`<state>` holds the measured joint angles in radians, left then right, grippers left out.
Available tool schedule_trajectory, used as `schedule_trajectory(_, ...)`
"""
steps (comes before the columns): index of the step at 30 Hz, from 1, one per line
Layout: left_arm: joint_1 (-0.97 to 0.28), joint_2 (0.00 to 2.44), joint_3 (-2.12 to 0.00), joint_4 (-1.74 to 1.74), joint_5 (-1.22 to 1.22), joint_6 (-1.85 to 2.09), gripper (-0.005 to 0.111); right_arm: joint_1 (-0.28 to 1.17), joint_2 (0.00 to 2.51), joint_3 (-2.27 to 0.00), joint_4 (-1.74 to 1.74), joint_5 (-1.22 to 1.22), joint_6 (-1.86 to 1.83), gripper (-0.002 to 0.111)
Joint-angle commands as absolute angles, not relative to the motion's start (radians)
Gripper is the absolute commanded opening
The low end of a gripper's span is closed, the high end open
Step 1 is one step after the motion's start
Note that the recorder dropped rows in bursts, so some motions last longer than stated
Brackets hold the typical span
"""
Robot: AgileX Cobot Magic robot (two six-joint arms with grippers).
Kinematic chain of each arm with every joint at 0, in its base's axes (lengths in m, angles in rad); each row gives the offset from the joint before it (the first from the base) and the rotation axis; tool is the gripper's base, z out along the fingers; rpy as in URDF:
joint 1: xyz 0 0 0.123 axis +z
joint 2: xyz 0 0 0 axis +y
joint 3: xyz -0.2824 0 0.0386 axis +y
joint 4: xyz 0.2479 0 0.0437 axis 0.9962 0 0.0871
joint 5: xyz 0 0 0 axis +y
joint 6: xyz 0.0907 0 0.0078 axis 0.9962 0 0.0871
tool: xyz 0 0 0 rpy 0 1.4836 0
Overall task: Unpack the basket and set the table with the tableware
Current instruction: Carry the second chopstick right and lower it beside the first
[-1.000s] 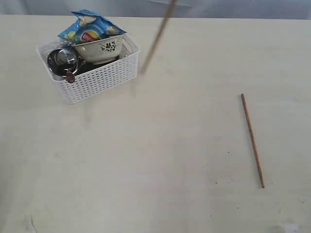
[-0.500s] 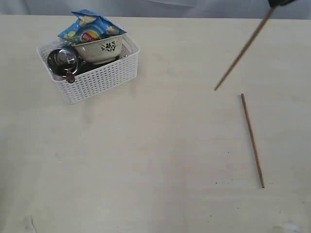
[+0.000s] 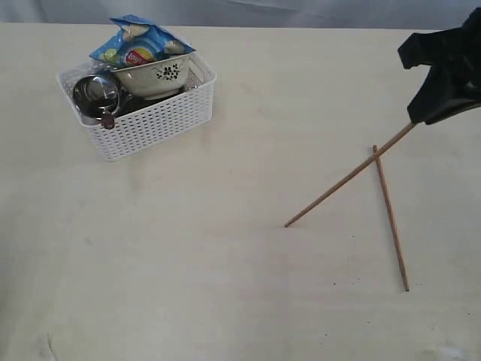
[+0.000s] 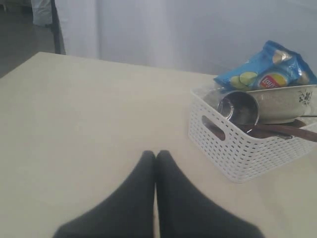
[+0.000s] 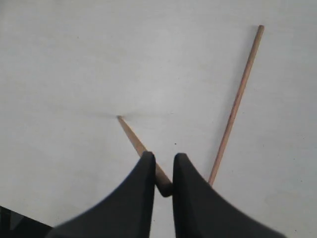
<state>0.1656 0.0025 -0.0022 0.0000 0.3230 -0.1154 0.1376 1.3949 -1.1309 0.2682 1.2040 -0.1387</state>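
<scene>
Right gripper (image 3: 415, 120): pinches the top end of one chopstick (image 3: 349, 174), tip down on the table (image 3: 225, 286), slanting across the other chopstick (image 3: 391, 218), likely to lay both as a pair, well away from the full basket (image 3: 150, 124).

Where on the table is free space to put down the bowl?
Bare: the wide middle between the basket and the held chopstick. Crowded: the right side, around it and the lying chopstick.

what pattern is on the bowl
The bowl is cream with a dark floral print, best in exterior view.
</scene>
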Motion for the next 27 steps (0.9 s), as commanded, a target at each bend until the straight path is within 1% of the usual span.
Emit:
schedule_trajectory(1, 0.161, 0.000, 0.000, 0.000, 0.319, -0.113, 0.000, 0.133, 1.441, -1.160, 0.186, 1.221, -0.155, 0.000)
schedule_trajectory(5, 0.161, 0.000, 0.000, 0.000, 0.319, -0.113, 0.000, 0.133, 1.440, -1.309, 0.194, 1.221, -0.186, 0.000)
schedule_trajectory(11, 0.161, 0.000, 0.000, 0.000, 0.319, -0.113, 0.000, 0.133, 1.451, -1.440, 0.199, 1.221, -0.213, 0.000)
schedule_trajectory(15, 0.161, 0.000, 0.000, 0.000, 0.319, -0.113, 0.000, 0.133, 1.449, -1.459, 0.278, 1.221, -0.254, 0.000)
schedule_trajectory(20, 0.161, 0.000, 0.000, 0.000, 0.319, -0.113, 0.000, 0.133, 1.421, -1.459, 0.271, 1.221, -0.244, 0.000)
schedule_trajectory(27, 0.161, 0.000, 0.000, 0.000, 0.319, -0.113, 0.000, 0.133, 1.281, -1.401, 0.266, 1.221, -0.227, 0.000)
